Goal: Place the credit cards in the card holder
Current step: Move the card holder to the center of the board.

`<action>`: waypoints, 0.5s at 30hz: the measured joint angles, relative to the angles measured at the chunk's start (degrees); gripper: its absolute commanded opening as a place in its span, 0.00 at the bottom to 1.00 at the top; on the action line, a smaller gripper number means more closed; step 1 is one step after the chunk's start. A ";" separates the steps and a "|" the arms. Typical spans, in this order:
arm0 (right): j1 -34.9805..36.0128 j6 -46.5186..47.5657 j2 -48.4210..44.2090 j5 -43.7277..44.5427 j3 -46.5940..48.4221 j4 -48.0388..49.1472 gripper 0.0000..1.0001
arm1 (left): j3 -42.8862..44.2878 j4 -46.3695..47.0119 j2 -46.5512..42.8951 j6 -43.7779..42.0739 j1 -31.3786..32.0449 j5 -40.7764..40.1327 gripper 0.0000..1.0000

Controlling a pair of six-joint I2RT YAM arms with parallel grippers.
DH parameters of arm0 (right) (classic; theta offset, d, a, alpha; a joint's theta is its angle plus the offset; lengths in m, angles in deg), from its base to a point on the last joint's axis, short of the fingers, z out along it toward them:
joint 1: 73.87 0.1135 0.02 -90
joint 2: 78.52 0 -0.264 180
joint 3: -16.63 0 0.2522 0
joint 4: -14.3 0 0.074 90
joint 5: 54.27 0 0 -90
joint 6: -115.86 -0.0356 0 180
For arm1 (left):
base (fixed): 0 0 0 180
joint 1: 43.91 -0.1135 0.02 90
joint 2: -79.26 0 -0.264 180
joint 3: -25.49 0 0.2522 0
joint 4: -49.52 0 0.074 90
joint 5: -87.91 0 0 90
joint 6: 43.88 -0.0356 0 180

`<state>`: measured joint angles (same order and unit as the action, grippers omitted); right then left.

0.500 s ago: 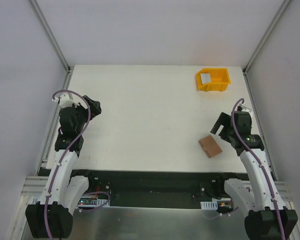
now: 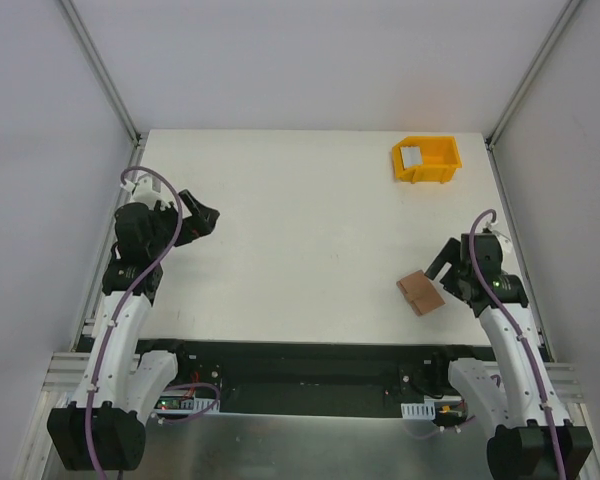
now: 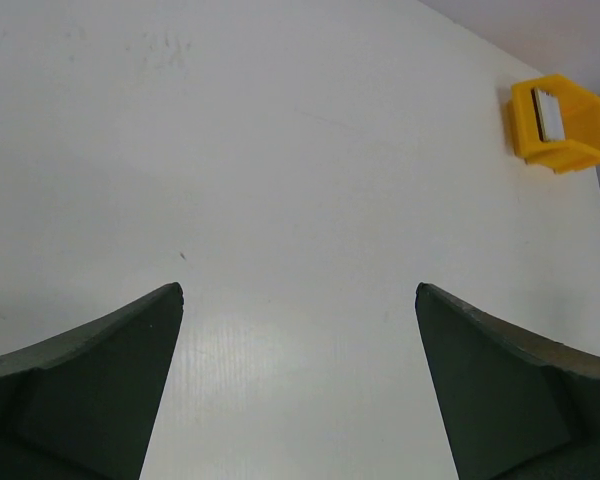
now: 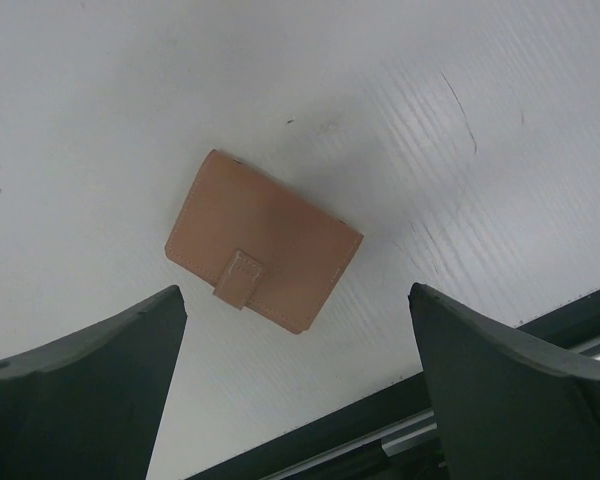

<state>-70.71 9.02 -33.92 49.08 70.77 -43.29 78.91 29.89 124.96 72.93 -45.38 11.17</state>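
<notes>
Hovering over the shut card holder (image 4: 265,243) at 4 o'clock with right gripper (image 4: 295,290) wide and empty — come down straight, pinch the edges, mind the tab. Left gripper (image 3: 298,290) wide, empty, at 9. Credit cards (image 2: 411,156) up in yellow bin (image 2: 442,152) — 2 o'clock.

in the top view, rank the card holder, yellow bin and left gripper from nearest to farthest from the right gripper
Measured from the right gripper:
1. card holder, just beside it, toward the near edge.
2. yellow bin, in the far right corner, with the credit cards inside.
3. left gripper, far over on the left side.
</notes>
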 measured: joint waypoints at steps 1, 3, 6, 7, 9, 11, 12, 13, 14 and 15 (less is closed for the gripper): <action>-0.15 -0.48 -0.02 0.22 -0.33 0.07 0.96 | 0.35 -0.52 0.57 -0.55 -0.02 2.10 0.99; -0.70 -1.29 0.04 0.61 -1.55 0.02 0.96 | 0.94 -1.14 2.34 -1.46 -0.02 5.44 0.99; -1.57 -2.29 0.42 0.70 -4.09 -0.17 0.96 | 1.03 -3.06 4.79 -2.10 0.00 8.26 0.99; -1.70 -2.49 0.70 0.59 -4.59 -0.13 0.96 | 1.03 -3.56 5.01 -2.10 -0.02 8.81 0.99; -1.88 -2.64 2.19 -0.55 -5.57 0.52 0.97 | 1.01 -4.35 4.98 -2.08 -0.04 9.70 0.99; -1.90 -2.62 4.44 -1.73 -6.12 1.42 0.98 | 1.01 -4.35 4.79 -2.01 -0.13 10.93 0.99; -1.90 -2.60 6.05 -2.38 -6.38 2.08 0.99 | 1.01 -4.35 4.76 -2.01 -0.13 11.91 0.99; -1.90 -2.56 7.56 -2.99 -6.56 2.69 0.95 | 1.01 -4.35 4.74 -2.08 -0.13 12.68 0.99; -1.90 -2.38 9.20 -3.74 -6.71 3.41 0.94 | 1.01 -4.39 4.72 -2.23 -0.13 13.73 0.99; -1.92 -2.05 10.75 -4.48 -6.88 4.26 0.94 | 1.01 -4.42 4.63 -2.45 -0.13 14.82 0.99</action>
<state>-72.63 6.96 -23.17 44.59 63.89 -39.03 79.92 25.48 129.59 70.48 -45.51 25.99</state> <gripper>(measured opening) 0.965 0.990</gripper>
